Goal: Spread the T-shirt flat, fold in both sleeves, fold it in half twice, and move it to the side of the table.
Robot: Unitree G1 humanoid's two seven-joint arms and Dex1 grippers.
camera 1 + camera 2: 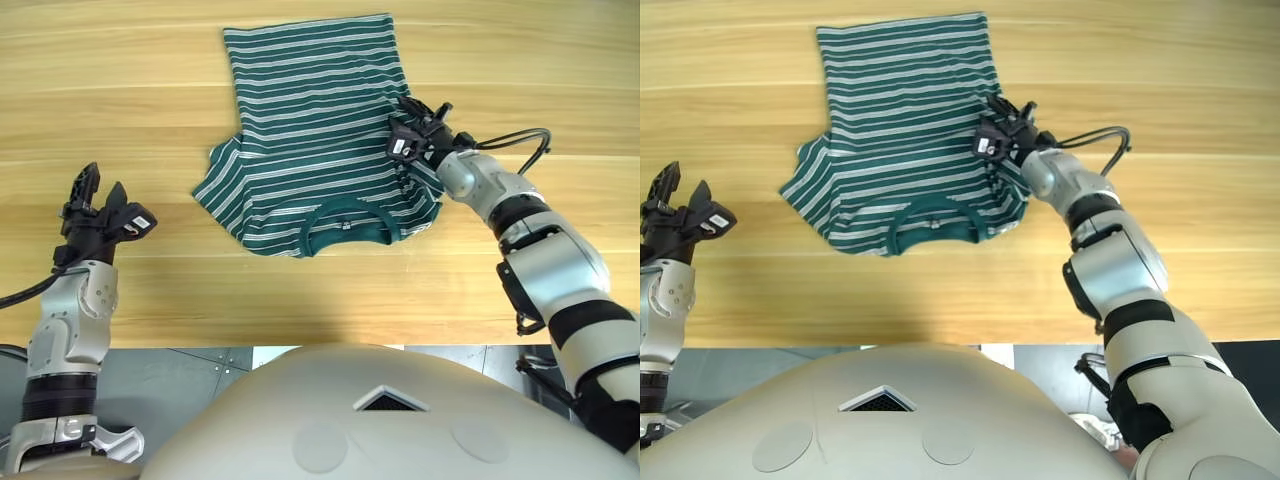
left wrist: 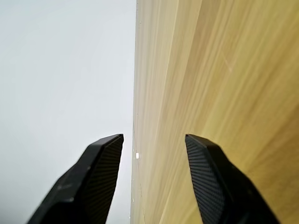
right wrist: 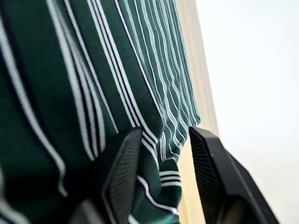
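**One sleeve in, one sleeve waiting**

One side of the green striped T-shirt [image 1: 310, 110] is looking narrower than the other. The shirt is lying face up in the middle of the wooden table [image 1: 120, 80], its collar [image 1: 345, 228] near me and its hem on the far side. On the right the sleeve seems to be turned in over the body, though it is lying bunched, not crisp. The left sleeve [image 1: 215, 178] is sticking out flat on the wood.

I am resting my right gripper [image 1: 425, 112] on the shirt's right edge. Its fingers [image 3: 124, 172] are standing apart with a ridge of striped cloth in the gap, and as far as I can judge they are not clamping it. I am holding my left gripper [image 1: 103, 185] partly open above bare wood, well apart from the shirt, on the near left.

I judge that I am working through the sleeve-folding step, with the right side about done. The next move calls for lifting the right gripper away without dragging the fold open. The left gripper then needs to go to the left cuff, pinch it and carry it rightward across the chest.

The tabletop is pale, smooth, long-grained wood. Grey flooring [image 1: 190, 370] is showing past its near edge.
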